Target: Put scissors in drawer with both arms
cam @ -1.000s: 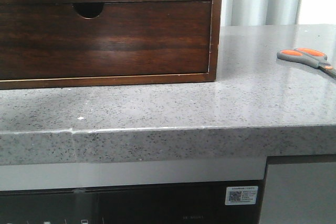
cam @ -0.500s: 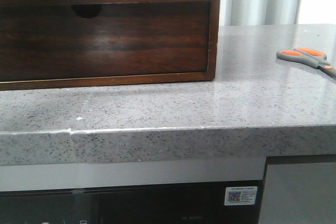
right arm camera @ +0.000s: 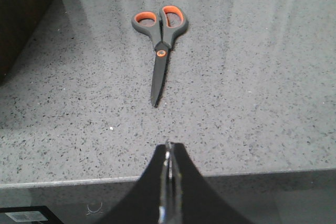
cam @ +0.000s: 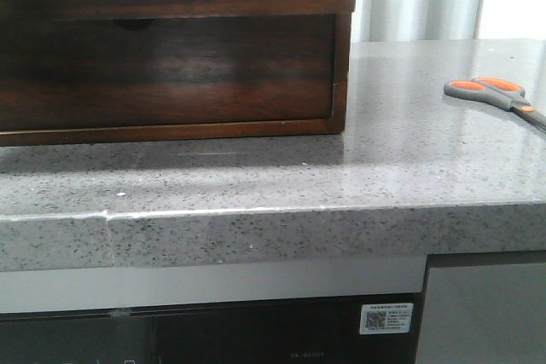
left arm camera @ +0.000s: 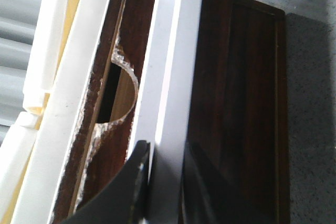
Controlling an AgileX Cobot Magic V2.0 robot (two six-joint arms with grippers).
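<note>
Right hand [right arm camera: 168, 156], fingers pressed together, hovers short of the closed scissors [right arm camera: 160, 38] lying flat on the grey speckled surface [right arm camera: 262, 77] — left hand [left arm camera: 164, 156] clamps a white panel [left arm camera: 173, 66] above the dark-wood drawer [cam: 171, 70].

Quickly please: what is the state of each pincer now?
Left pincer: partly open around a white panel, contact unclear.
Right pincer: closed, empty, short of the scissors.
</note>
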